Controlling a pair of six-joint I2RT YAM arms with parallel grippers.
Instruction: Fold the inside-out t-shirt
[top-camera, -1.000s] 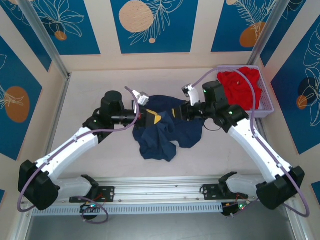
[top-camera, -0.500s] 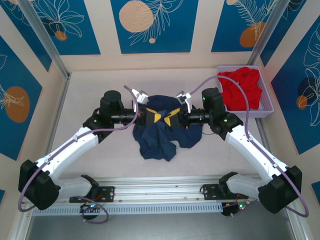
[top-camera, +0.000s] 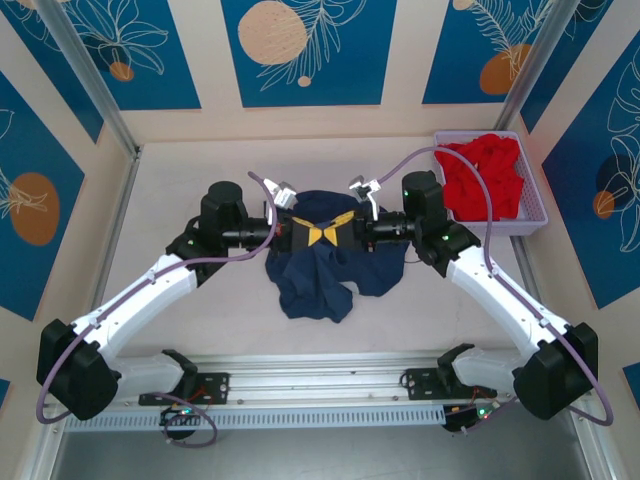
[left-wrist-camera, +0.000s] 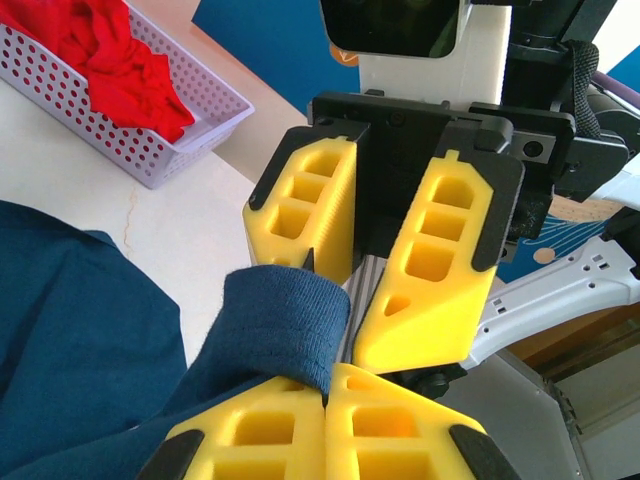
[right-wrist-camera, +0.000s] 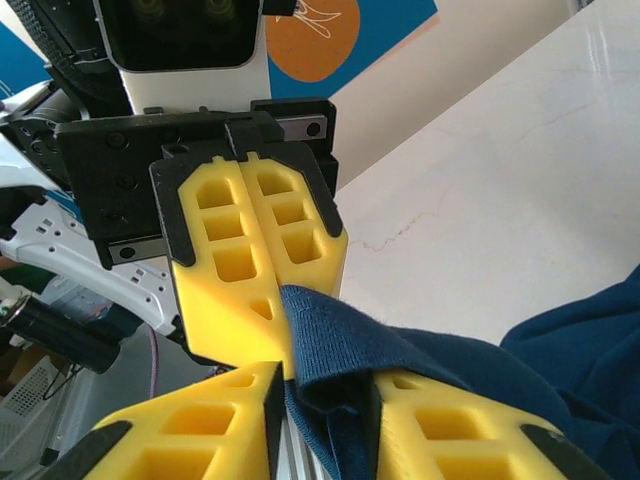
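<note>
I saw the navy shirt (top-camera: 325, 262) heaped mid-table, raised between both arms — left gripper (top-camera: 306, 234) clamped on a rolled edge, right gripper (top-camera: 340, 229) partly parted around shirt cloth, red garment (top-camera: 483, 178) in basket (top-camera: 531, 226) beyond.

No readable text, labels, numbers — wall panels bear leaf-and-circle art only.

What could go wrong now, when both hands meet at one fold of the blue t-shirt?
1. The left hand is shut on a fold of the t-shirt, and the right hand has the same fold between its fingers, almost tip to tip: they may bump.
2. Whether the right hand grips firmly is unclear; the cloth may slip when they part.
3. The t-shirt lies bunched, so pulling may drag it whole.
</note>
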